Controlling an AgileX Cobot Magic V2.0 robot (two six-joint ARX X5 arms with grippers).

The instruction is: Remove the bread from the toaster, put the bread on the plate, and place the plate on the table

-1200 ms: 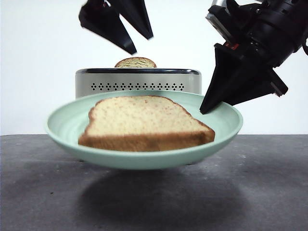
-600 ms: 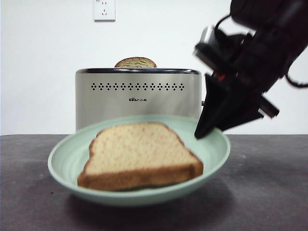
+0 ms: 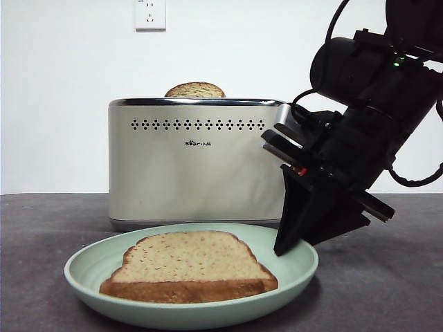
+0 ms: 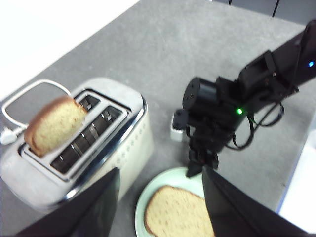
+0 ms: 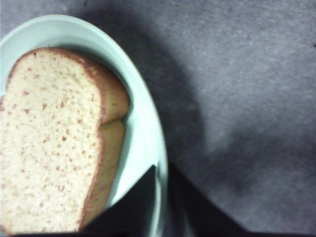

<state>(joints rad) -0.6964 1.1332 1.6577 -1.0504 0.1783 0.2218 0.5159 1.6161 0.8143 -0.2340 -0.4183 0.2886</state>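
- The right claw (image 3: pixel 285 243) is pinched narrow on the rim of the plate (image 3: pixel 90 287), one jaw inside the rim and one outside, as the right wrist view shows (image 5: pixel 160 197).
- The plate appears to be resting on the bench (image 3: pixel 387 290) in front of the toaster (image 3: pixel 197 166), just beside it but apart from it; the front view shows no gap under the plate's base, though full contact cannot be confirmed.
- The bread (image 3: pixel 190 266) lies flat in the middle of the plate, clear of the held rim.
- A second slice (image 3: pixel 195 90) stands in a toaster slot and is not part of this step.
- The left claw (image 4: pixel 158 197) hangs wide and empty high above the toaster and plate, well clear of the work.
- The step in hand is judged to be the release of the plate; the task is nearly complete.
- Before the jaws are parted, the plate should be confirmed to sit flat, so that it does not drop or rock.
- The jaws should be opened fully and slowly, so that the rim is not dragged or tipped by the inner jaw.
- The claw is best drawn back up and away from the rim along its own line, not swept sideways, since a sideways move could push the plate toward the toaster or flick the bread.
- The inner jaw lies near the crust; care is needed that the slice is not caught as the claw is lifted.
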